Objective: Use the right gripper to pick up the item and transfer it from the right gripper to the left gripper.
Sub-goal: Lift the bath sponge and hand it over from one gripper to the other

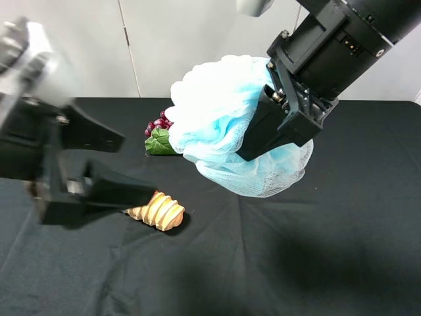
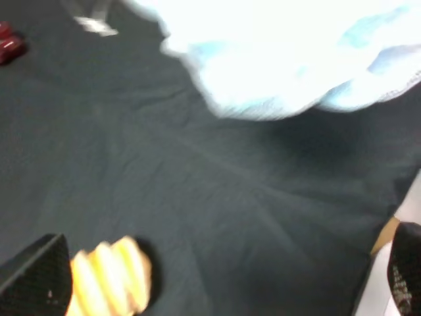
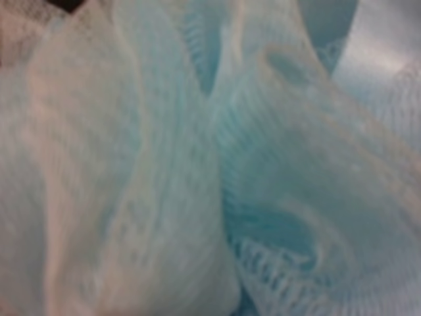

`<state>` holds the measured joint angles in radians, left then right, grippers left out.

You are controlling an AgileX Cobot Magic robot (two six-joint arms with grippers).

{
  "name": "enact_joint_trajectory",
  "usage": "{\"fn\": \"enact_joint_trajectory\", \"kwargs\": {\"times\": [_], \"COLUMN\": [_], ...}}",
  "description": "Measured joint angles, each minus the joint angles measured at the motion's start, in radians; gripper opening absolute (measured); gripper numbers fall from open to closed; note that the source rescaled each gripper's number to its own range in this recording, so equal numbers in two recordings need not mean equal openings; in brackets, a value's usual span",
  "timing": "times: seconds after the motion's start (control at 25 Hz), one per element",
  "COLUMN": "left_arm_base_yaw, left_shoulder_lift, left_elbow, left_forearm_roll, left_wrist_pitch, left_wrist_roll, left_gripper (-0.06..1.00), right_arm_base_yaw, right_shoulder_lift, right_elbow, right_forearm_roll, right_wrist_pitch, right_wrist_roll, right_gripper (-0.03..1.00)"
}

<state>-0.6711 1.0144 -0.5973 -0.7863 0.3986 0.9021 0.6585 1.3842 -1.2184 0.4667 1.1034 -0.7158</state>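
The light-blue mesh bath pouf (image 1: pixel 217 118) hangs in the air above the black table, held by my right gripper (image 1: pixel 263 135), whose black fingers are shut into its right side. The pouf's mesh (image 3: pixel 210 158) fills the right wrist view, and it also shows in the left wrist view (image 2: pixel 289 52). My left gripper (image 1: pixel 108 164) is open and empty at the left, its two black fingers (image 1: pixel 115 191) spread and pointing toward the pouf, a short way from it. It is blurred.
A tan ridged bread loaf (image 1: pixel 158 210) lies on the black cloth just below the left gripper's lower finger; it also shows in the left wrist view (image 2: pixel 108 276). A purple-red grape bunch with a green leaf (image 1: pixel 158 135) lies behind the pouf.
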Motion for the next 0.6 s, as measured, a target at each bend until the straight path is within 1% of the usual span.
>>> {"fn": "enact_joint_trajectory", "kwargs": {"times": [0.12,0.24,0.4,0.44,0.48,0.6], "left_arm_base_yaw": [-0.053,-0.083,-0.087,-0.087,-0.087,-0.087], "left_shoulder_lift": [0.070,0.141,0.224,0.242,0.260,0.294], "left_elbow": [-0.028,-0.074,-0.147,-0.166,-0.184,-0.230], "left_forearm_roll": [-0.056,-0.076,-0.079,-0.079,-0.079,-0.079], "left_wrist_pitch": [-0.030,-0.048,-0.049,-0.049,-0.049,-0.040], "left_wrist_roll": [0.082,0.122,0.141,0.142,0.145,0.152], "left_gripper": [0.95,0.95,0.95,0.95,0.95,0.95], "right_arm_base_yaw": [0.000,0.000,0.000,0.000,0.000,0.000], "right_shoulder_lift": [0.000,0.000,0.000,0.000,0.000,0.000], "right_elbow": [0.000,0.000,0.000,0.000,0.000,0.000], "right_forearm_roll": [0.000,0.005,0.038,0.049,0.056,0.063], "right_wrist_pitch": [0.000,0.000,0.000,0.000,0.000,-0.005], "right_wrist_roll": [-0.007,-0.025,-0.056,-0.064,-0.074,-0.091], "right_gripper": [0.11,0.11,0.10,0.07,0.07,0.06]}}
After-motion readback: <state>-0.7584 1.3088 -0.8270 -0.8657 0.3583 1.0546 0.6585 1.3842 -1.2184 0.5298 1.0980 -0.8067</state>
